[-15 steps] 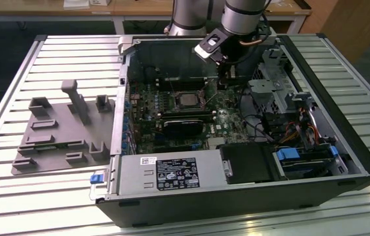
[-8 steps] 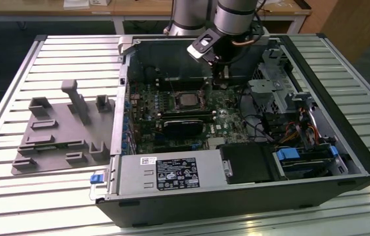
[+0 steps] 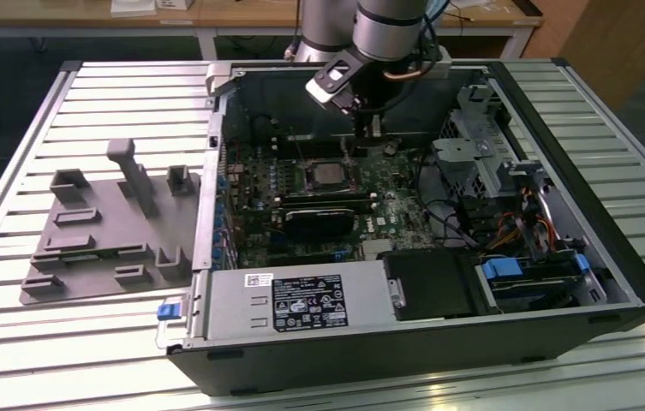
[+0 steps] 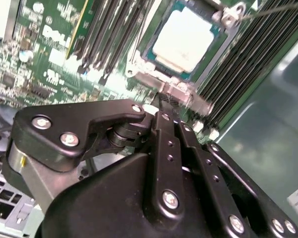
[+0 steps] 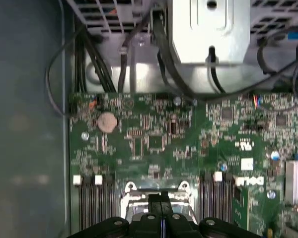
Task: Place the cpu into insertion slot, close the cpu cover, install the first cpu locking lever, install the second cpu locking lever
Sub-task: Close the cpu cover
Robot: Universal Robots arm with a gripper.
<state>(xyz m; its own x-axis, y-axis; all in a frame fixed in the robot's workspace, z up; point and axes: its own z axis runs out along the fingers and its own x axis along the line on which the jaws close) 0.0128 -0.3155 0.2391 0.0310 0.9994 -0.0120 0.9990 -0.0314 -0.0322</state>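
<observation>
The cpu (image 4: 184,39) lies pale and flat in the insertion slot (image 4: 148,49) on the green board; the exterior view shows the cpu (image 3: 325,171) mid-board inside the open case. A silver edge of the cpu cover (image 4: 171,88) runs along the socket side nearest my fingertips; whether the cover lies fully flat is unclear. A thin locking lever (image 4: 273,9) slants off the socket's far corner. My gripper (image 4: 163,101) is shut, its tip at that silver edge with nothing seen between the fingers. It hangs just behind the socket as the gripper (image 3: 359,152) and reaches the socket frame as the gripper (image 5: 160,198).
Long black memory slots (image 4: 114,34) flank the socket. A large black card (image 3: 322,224) sits in front of it and a grey power supply (image 3: 288,304) closes the case front. Drive cage and cables (image 3: 482,154) crowd the exterior view's right. A grey fixture (image 3: 105,231) lies outside.
</observation>
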